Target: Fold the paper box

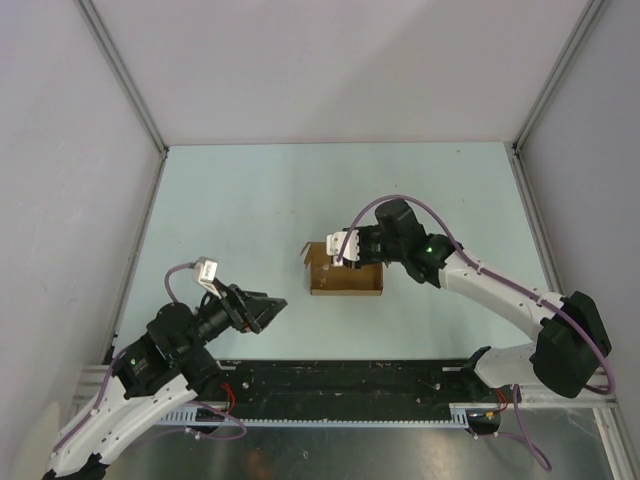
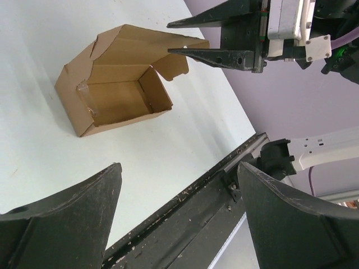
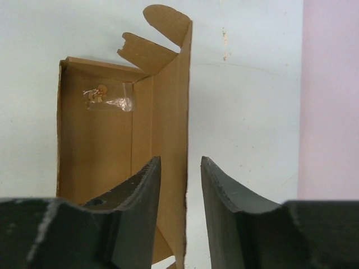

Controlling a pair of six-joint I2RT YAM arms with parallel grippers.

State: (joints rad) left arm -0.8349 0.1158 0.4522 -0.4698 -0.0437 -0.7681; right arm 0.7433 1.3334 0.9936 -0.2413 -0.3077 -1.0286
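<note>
- Lying open near the middle of the table (image 1: 250,200), a little right of centre, the box (image 1: 345,278) was a shallow brown cardboard tray with its hollow facing up.
- Its lid (image 3: 168,112) stood raised along one long side, with a rounded tab (image 3: 168,22) at the lid's far end.
- A small clear, shiny patch (image 3: 106,100) sat on the inner floor near one corner; what it was could not be told.
- The right gripper (image 3: 179,190) hung over the box's far side, its fingers (image 3: 140,213) a little way apart and straddling the raised lid.
- In the right wrist view, the lid's edge ran up between the two fingertips. One finger was on the tray side and overlapped the cardboard, and a thin strip of table showed between the lid and the other finger.
- The lid was therefore between the fingers but not pinched, and whether the tray-side finger touched it could not be told.
- The left gripper (image 1: 268,310) hovered well apart from the box, toward the near left of the table, with its fingers spread wide and holding nothing.
- From the left wrist camera, the box lay beyond those fingertips with bare table between them.
- A black rail (image 1: 340,380) ran along the table's near edge, and plain grey walls (image 1: 340,70) closed in the other sides.
</note>
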